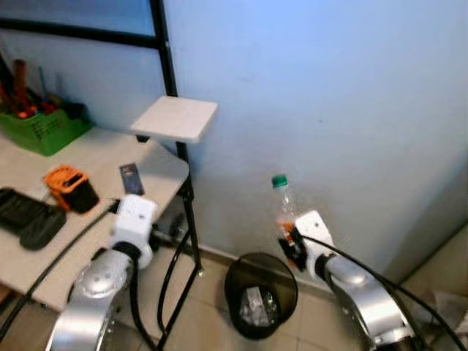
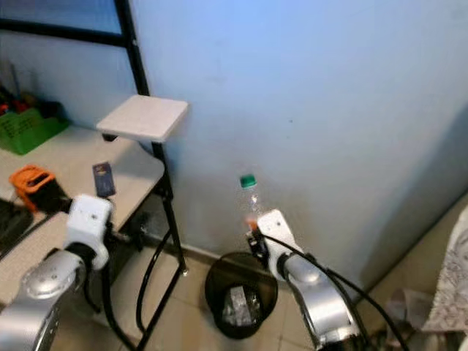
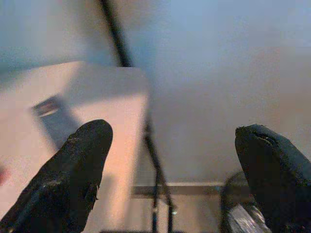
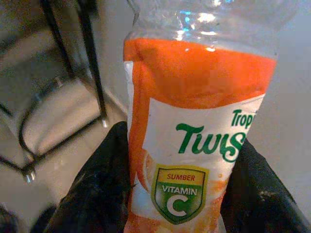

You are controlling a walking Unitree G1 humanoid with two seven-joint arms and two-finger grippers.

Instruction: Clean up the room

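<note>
1. My right arm is bent at the elbow and reaches fwd toward the blue wall. The right gripper holds a bottle upright, higher than the table top.
2. Right fingers are closed on the bottle's lower half, one black pad on each side of the label, firm contact on both.
3. Left arm is raised beside the table, wrist w/ white housing over its front edge. The left gripper has its fingers spread wide apart, nothing between them; past them I see the table corner, a black frame leg and the wall.
4. Bottle: clear plastic, green cap, orange sleeve label round the body. The upper part looks clear, can't tell if any liquid is inside. It is held well out from the wall, and only looks in line with the bin's rim on the side nearest the wall.
5. Readable on the label: green letters "Trop" and "Twis", both cut off at the edge, plus a green shield badge w/ "SUMBER VITAMIN C".
6. Bin: round, black, on the tile floor next to the table's black frame; some crumpled clear stuff inside.
7. On the table: an orange-and-black box, a dark card, a green crate w/ tools at the back. A white square panel sits on the black upright post.
</note>
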